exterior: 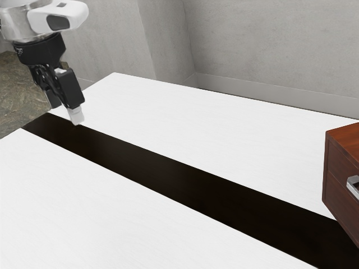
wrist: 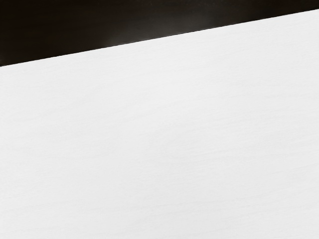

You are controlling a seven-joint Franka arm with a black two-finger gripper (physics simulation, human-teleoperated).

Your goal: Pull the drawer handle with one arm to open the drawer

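Note:
A brown wooden drawer cabinet (exterior: 341, 168) stands on the table at the exterior view's right edge, partly cut off by the frame. Its silver handle (exterior: 353, 186) sticks out from the drawer front, which sits flush with the cabinet. My gripper (exterior: 68, 112) hangs far away at the exterior view's upper left, just above the table. It points down, open, with nothing between its fingers (exterior: 77, 115). The whole width of the table lies between it and the handle.
The white table (exterior: 185, 129) has a wide black stripe (exterior: 185, 188) running diagonally from under my gripper toward the cabinet. In the wrist view the white tabletop (wrist: 159, 149) and the black stripe (wrist: 99, 20) lie below my hand. A grey wall (exterior: 269, 45) stands behind the table.

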